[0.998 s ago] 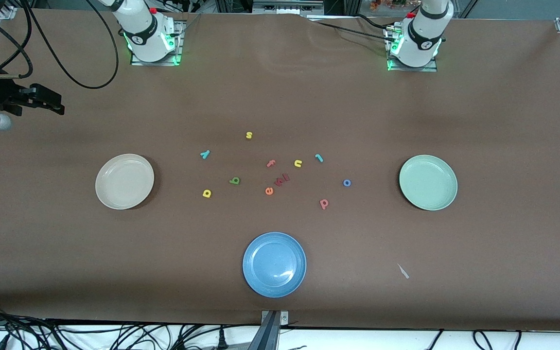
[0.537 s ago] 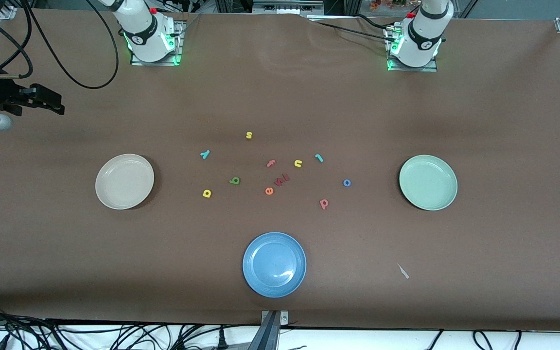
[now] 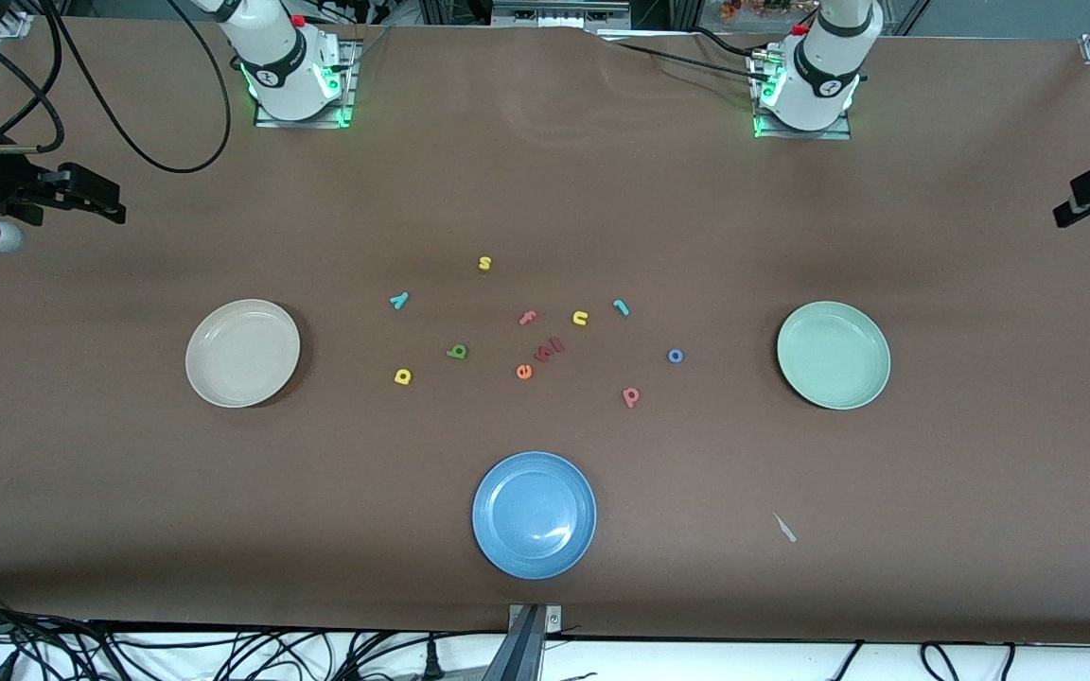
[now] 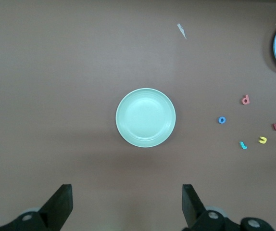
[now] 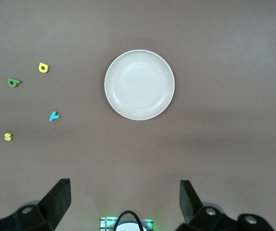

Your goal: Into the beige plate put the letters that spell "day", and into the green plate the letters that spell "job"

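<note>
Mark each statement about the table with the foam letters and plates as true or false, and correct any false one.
1. The beige plate has nothing in it. True.
2. The blue ring "o" lies in the green plate. False: it lies on the table beside that plate, toward the middle.
3. The blue plate is nearer the front camera than the other two plates. True.
4. The left gripper holds a letter. False: it is open with nothing between its fingers, above the green plate.
5. The right gripper is shut. False: it is open, above the beige plate.
</note>
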